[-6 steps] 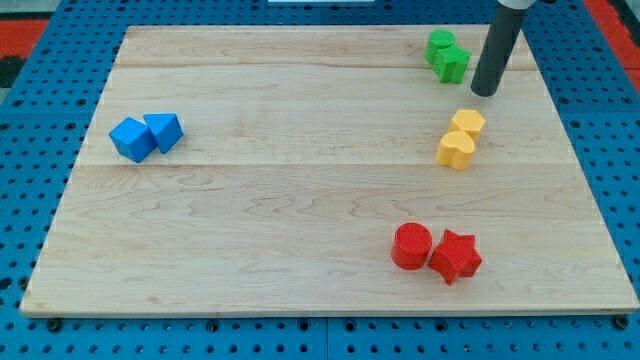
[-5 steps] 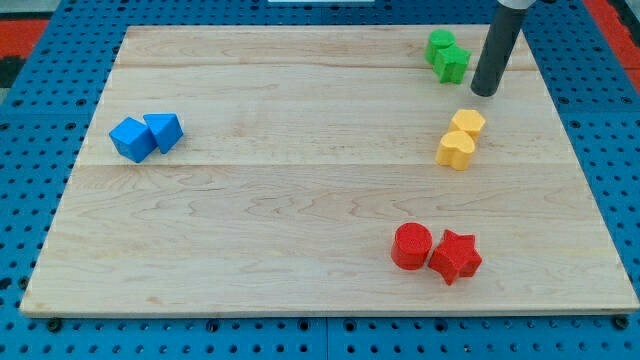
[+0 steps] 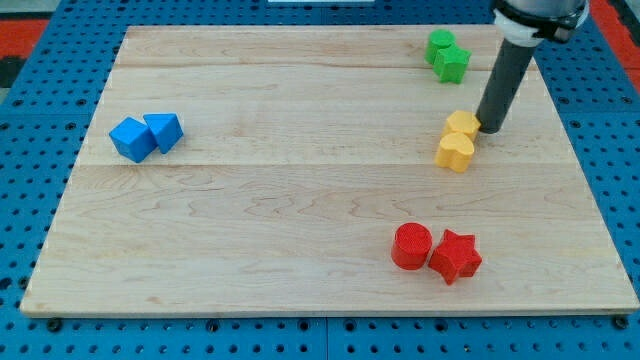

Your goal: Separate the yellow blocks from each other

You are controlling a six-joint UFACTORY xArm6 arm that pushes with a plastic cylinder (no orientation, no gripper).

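Two yellow blocks touch each other at the board's right side: an upper six-sided one (image 3: 462, 124) and a lower heart-like one (image 3: 455, 151). My tip (image 3: 490, 129) rests against the right edge of the upper yellow block. The dark rod rises from it toward the view's top right.
Two green blocks (image 3: 446, 55) sit together near the top right. Two blue blocks (image 3: 146, 135) sit together at the left. A red cylinder (image 3: 411, 245) and a red star (image 3: 455, 256) touch near the bottom right. The wooden board (image 3: 300, 180) lies on a blue pegboard.
My tip has moved down the view from beside the green blocks to the right edge of the upper yellow block. The upper yellow block has shifted slightly left.
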